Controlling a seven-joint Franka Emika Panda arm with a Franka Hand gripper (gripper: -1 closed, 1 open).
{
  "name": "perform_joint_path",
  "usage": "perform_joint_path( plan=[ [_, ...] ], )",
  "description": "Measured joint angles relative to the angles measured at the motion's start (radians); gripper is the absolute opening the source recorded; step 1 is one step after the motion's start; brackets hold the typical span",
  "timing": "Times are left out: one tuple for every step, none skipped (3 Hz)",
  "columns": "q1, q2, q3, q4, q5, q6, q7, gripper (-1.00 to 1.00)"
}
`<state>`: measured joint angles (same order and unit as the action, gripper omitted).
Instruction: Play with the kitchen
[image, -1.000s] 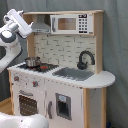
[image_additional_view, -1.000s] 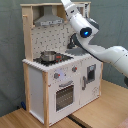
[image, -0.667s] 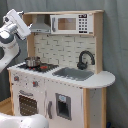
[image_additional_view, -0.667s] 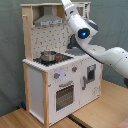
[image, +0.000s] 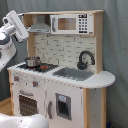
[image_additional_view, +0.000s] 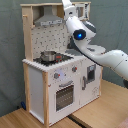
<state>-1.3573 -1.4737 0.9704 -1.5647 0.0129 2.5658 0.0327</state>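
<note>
Standing upright, the kitchen (image: 65, 75) rises taller than wide.

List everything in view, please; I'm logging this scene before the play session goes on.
kitchen: one, white and light wood, filling the middle of both exterior views
pot: one, silver, on the stove
faucet: one, black, behind the sink
sink: one, grey, set in the counter
microwave: one, white, top shelf
hood: one, grey, above the stove
oven door: one, white with dark window, below the stove
floor: wooden, under the kitchen
arm: one, white, reaching to the kitchen's upper part
gripper: one, at the hood's side
</note>
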Motion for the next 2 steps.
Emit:
perform_joint_path(
  plan=[
    [-0.005, -0.001, 0.004, 0.032, -0.004, -0.079, 0.054, 1.0],
    [-0.024, -0.001, 0.006, 0.071, -0.007, -0.166, 0.115, 1.0]
  ],
)
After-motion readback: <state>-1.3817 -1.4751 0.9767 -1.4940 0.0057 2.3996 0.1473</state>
